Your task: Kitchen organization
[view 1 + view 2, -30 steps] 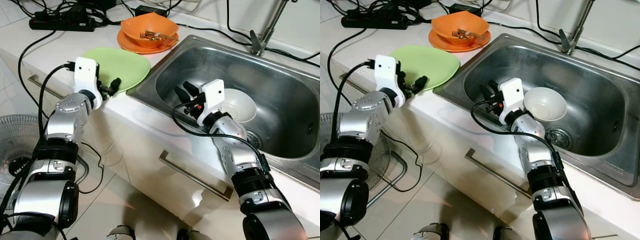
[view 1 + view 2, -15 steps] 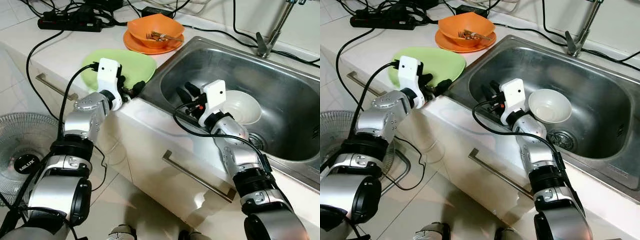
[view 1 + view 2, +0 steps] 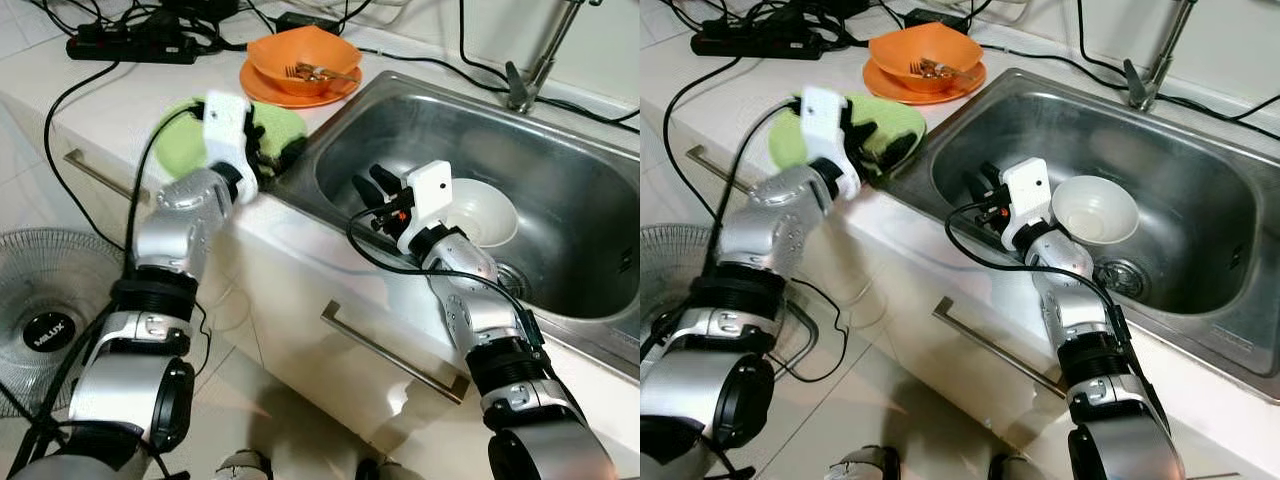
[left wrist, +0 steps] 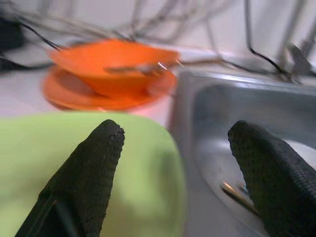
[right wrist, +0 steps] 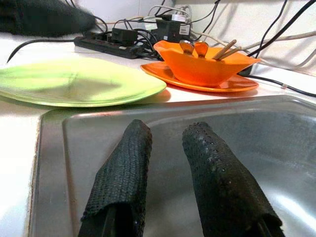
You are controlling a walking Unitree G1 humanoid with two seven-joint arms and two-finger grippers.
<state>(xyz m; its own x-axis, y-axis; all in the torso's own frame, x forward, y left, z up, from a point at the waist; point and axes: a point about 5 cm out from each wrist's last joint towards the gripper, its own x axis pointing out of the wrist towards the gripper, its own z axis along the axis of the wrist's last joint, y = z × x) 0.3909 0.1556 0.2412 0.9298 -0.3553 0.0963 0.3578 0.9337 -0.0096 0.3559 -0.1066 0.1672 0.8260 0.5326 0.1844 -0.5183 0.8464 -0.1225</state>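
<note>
Stainless sink (image 3: 560, 130) holds a round white bowl (image 3: 480, 212); both pincers gape, left pincer (image 3: 268, 157) over the flat green plate (image 3: 175, 145).

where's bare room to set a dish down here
Bare patches: sink floor right of the white bowl, and counter left of the green plate. Crowded: orange bowl corner with cables, power strip.
</note>
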